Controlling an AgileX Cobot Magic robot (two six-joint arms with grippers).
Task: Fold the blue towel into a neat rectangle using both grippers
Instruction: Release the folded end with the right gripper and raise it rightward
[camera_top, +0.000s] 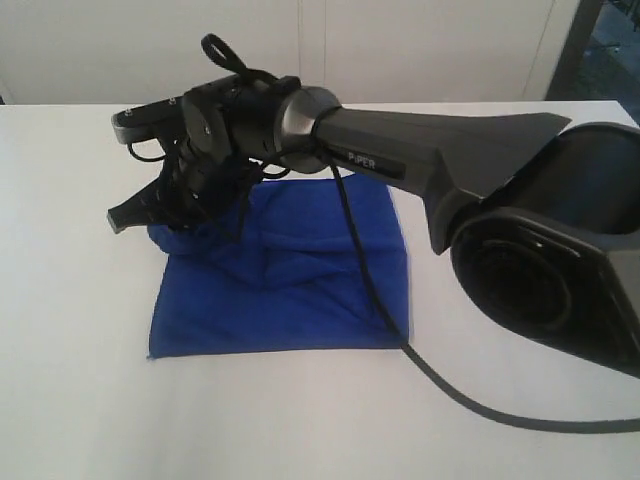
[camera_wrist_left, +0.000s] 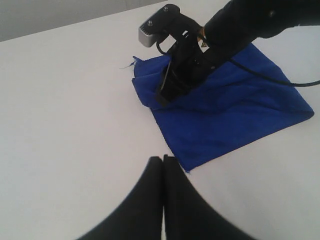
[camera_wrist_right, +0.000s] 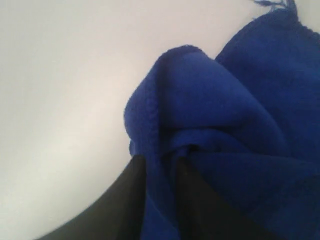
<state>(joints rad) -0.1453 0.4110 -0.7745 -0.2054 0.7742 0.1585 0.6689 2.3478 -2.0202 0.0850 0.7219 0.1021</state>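
The blue towel (camera_top: 290, 290) lies on the white table, folded over into a rough rectangle, with its far-left corner bunched up. My right gripper (camera_top: 135, 215) reaches across the towel to that bunched corner. In the right wrist view its jaws (camera_wrist_right: 159, 162) stand a little apart, open, and a fold of towel (camera_wrist_right: 240, 110) still lies between the fingers. The left wrist view shows the same gripper (camera_wrist_left: 165, 95) a little way above the table. My left gripper (camera_wrist_left: 163, 159) hovers over bare table close to the towel's near corner, shut and empty. It does not show in the exterior view.
The white table (camera_top: 80, 350) runs out on all sides of the towel. The right arm's black cable (camera_top: 480, 405) trails across the towel and over the table in front. A pale wall stands behind the table.
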